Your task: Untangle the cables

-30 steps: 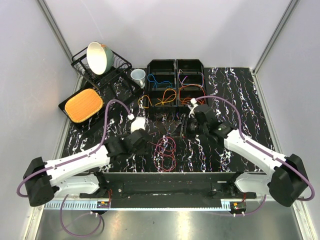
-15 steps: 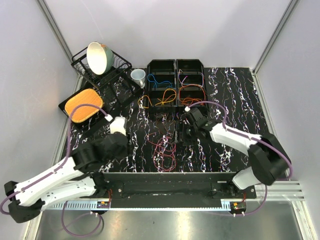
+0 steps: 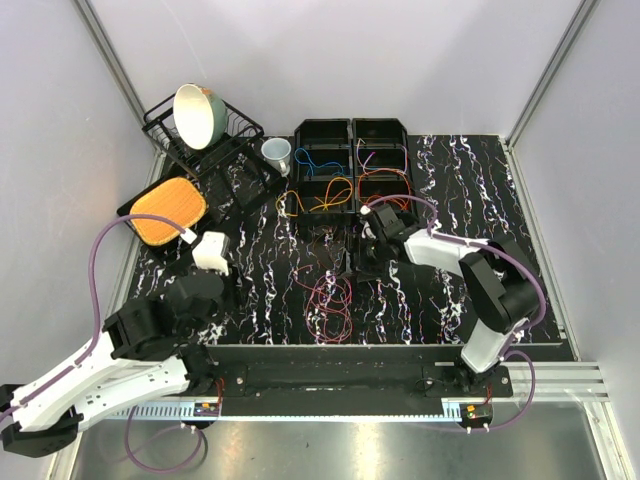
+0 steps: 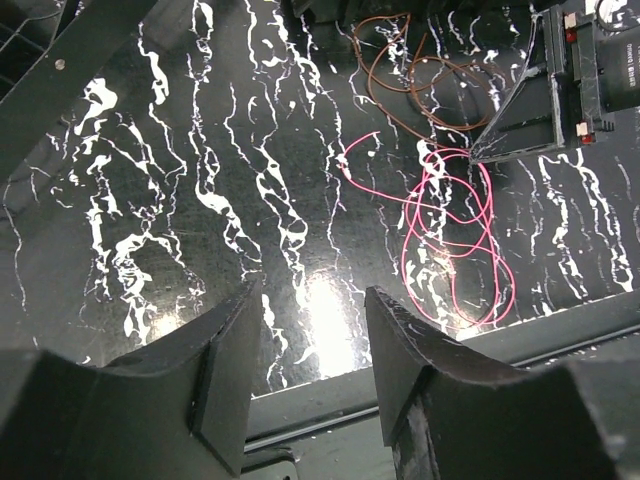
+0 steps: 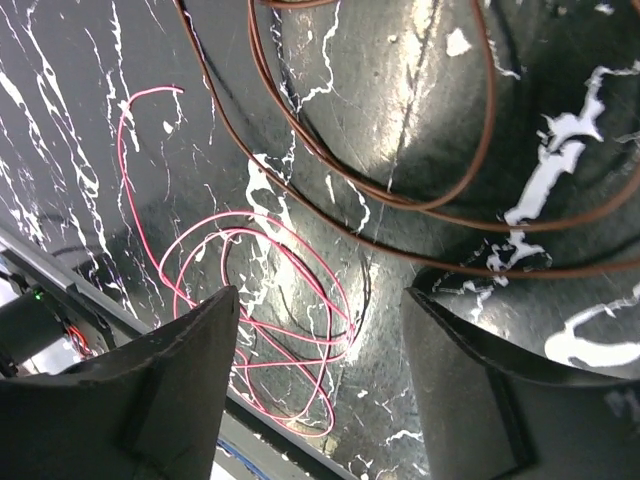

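Since half a second ago the left hand (image 4: 310,295) has drawn back toward 8 o'clock, fingers apart and empty. One pink-red cable tangle (image 3: 331,303) lies unmoved at 6 o'clock on the worktop (image 3: 450,200). One brown cable (image 5: 345,180) loops just beyond, under the right hand (image 3: 364,262), which is likewise spread and empty. Further cables (image 3: 330,195) sit in black bins (image 3: 322,124) at 12 o'clock.

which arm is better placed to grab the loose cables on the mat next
Right, probably. The right gripper hangs open over the brown cable, with the pink cable just beside it. The left gripper, also open, sits off to the left, away from both.
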Robot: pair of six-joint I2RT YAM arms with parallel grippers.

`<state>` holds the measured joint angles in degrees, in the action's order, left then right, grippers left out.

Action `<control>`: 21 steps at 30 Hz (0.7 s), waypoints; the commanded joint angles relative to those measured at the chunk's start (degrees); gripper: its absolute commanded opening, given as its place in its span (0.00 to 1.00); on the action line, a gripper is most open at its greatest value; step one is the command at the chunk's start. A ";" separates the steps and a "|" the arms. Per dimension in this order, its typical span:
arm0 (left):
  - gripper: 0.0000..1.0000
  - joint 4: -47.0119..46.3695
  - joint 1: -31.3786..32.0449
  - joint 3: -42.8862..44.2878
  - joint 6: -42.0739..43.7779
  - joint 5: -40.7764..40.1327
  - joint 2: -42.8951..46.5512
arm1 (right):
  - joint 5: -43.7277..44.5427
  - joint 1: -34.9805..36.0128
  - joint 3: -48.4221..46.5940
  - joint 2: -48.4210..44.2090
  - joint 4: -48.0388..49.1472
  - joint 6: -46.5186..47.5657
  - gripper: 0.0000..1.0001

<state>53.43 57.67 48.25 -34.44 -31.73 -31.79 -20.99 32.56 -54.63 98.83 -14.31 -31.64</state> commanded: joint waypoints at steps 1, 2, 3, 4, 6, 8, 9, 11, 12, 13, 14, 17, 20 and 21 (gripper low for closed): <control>0.48 -2.19 -0.19 -0.09 1.30 -2.38 1.20 | -3.35 -0.04 -2.06 2.42 1.12 2.98 0.69; 0.48 -2.19 -0.19 -0.09 1.30 -2.46 1.12 | -3.79 -0.12 -2.06 2.86 1.21 3.16 0.68; 0.48 -2.19 -0.19 -0.09 1.21 -2.55 1.12 | -4.75 -0.04 -1.97 3.21 1.38 3.42 0.66; 0.48 -2.19 -0.19 -0.09 1.30 -2.55 1.03 | -5.28 -0.04 -1.80 3.74 1.56 3.86 0.66; 0.48 -2.19 -0.19 -0.09 1.39 -2.55 1.03 | -5.99 -0.04 -1.10 4.00 1.91 4.21 0.63; 0.48 -2.19 -0.19 -0.17 1.39 -2.55 0.77 | -5.64 -0.04 -0.48 3.92 2.18 4.48 0.58; 0.48 -2.10 -0.19 -0.09 1.39 -2.55 0.68 | -4.77 -0.12 0.13 3.66 2.00 4.65 0.56; 0.48 -2.10 -0.19 -0.17 1.30 -2.55 0.50 | -4.50 -0.12 0.75 3.30 2.09 4.74 0.50; 0.48 -2.10 -0.19 -0.09 1.39 -2.55 0.50 | -4.58 -0.04 1.02 3.30 2.09 4.74 0.48; 0.48 -2.19 -0.19 -0.09 1.39 -2.64 0.41 | -4.67 -0.12 1.02 3.48 2.18 4.74 0.45; 0.48 -2.19 -0.19 -0.09 1.39 -2.64 0.41 | -4.84 -0.04 1.11 3.57 2.35 4.74 0.42; 0.48 -2.10 -0.19 -0.09 1.39 -2.64 0.50 | -4.85 -0.04 1.11 4.09 3.05 4.57 0.34; 0.48 -2.19 -0.19 -0.17 1.39 -2.73 0.59 | -4.93 -0.04 0.84 3.92 3.49 4.13 0.20; 0.48 -2.19 -0.19 -0.17 1.30 -2.73 0.68 | -4.93 -0.12 0.58 3.48 3.41 4.04 0.09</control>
<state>53.45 57.67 48.14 -33.91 -32.84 -31.22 -26.15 32.56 -53.95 102.35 -12.40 -28.08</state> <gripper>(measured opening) 0.478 0.230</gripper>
